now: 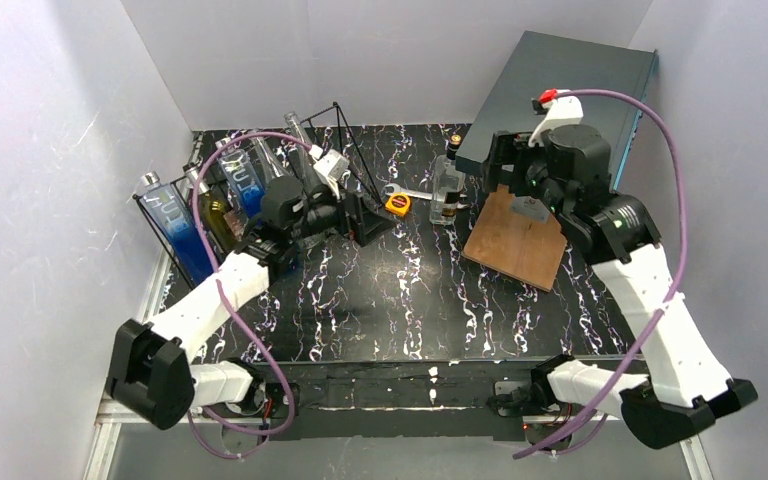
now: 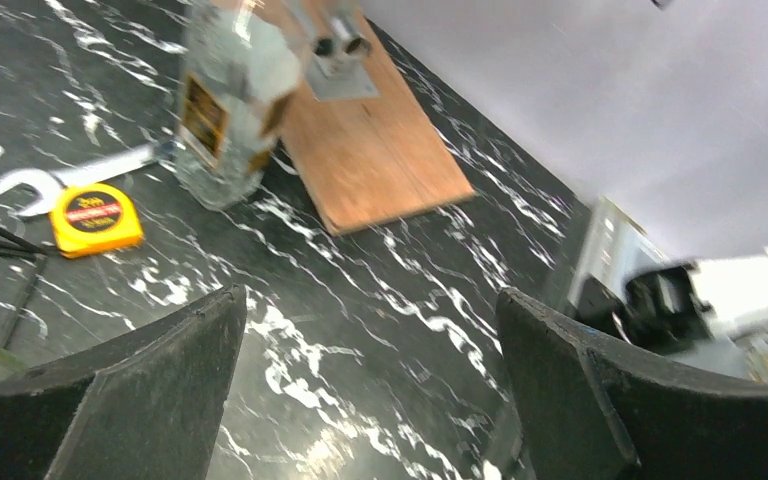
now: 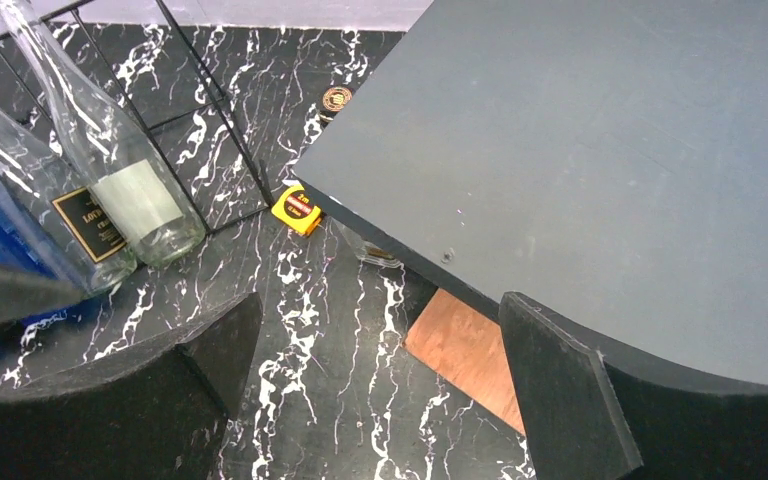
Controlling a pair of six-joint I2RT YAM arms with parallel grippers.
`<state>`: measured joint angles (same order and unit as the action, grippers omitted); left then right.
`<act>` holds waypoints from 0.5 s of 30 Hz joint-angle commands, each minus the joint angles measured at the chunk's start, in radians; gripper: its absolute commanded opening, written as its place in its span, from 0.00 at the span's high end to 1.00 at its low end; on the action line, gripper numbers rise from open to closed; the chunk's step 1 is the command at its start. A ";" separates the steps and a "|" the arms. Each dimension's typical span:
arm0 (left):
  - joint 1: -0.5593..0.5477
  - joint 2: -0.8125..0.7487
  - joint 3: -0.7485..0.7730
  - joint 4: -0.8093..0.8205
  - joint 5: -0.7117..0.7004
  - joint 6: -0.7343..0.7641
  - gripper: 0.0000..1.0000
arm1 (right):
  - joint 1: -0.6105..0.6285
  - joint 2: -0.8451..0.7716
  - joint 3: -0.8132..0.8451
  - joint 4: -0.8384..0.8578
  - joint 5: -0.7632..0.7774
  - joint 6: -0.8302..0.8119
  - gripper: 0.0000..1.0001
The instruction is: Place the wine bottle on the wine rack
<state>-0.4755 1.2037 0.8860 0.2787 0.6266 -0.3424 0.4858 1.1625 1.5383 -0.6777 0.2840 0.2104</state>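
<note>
— Where's the wine bottle [image 1: 447,190]?
— Standing upright on the marbled table [image 1: 390,300], towards the back. Clear glass, dark cap, black label edged in gold (the print is too small to read).
— And the wine rack [image 1: 340,135]?
— Black thin wire, back left, well apart from it. Blue and clear bottles [image 1: 175,225] lean in its sections.

Top external: high, behind near edge of table [image 1: 390,300], looks down over all of it. Left wrist: well above table, faces right toward wooden board [image 2: 380,150]. Right wrist: faces left toward wine rack [image 3: 216,110]. All three share yellow tape measure [image 1: 397,204].
</note>
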 commanded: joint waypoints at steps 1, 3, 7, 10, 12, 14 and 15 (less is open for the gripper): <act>-0.057 0.111 0.045 0.226 -0.201 0.027 0.06 | 0.002 -0.080 -0.032 0.001 0.035 -0.021 0.02; -0.078 0.195 0.092 0.267 -0.219 0.065 0.06 | 0.001 -0.110 -0.038 -0.018 0.017 -0.015 0.02; -0.083 0.363 0.222 0.292 -0.166 0.140 0.09 | 0.002 -0.168 -0.058 -0.051 -0.043 0.000 0.02; -0.083 0.468 0.318 0.293 -0.153 0.176 0.11 | 0.002 -0.209 -0.077 -0.080 -0.072 0.006 0.02; -0.083 0.543 0.377 0.292 -0.134 0.183 0.13 | 0.002 -0.232 -0.092 -0.091 -0.076 0.009 0.02; -0.084 0.599 0.438 0.293 -0.124 0.176 0.14 | 0.002 -0.254 -0.113 -0.096 -0.069 0.011 0.02; -0.086 0.632 0.462 0.293 -0.114 0.172 0.15 | 0.002 -0.263 -0.121 -0.100 -0.064 0.013 0.02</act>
<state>-0.5594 1.7802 1.2453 0.5301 0.4835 -0.2043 0.4862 0.9356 1.4445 -0.7662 0.2302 0.2138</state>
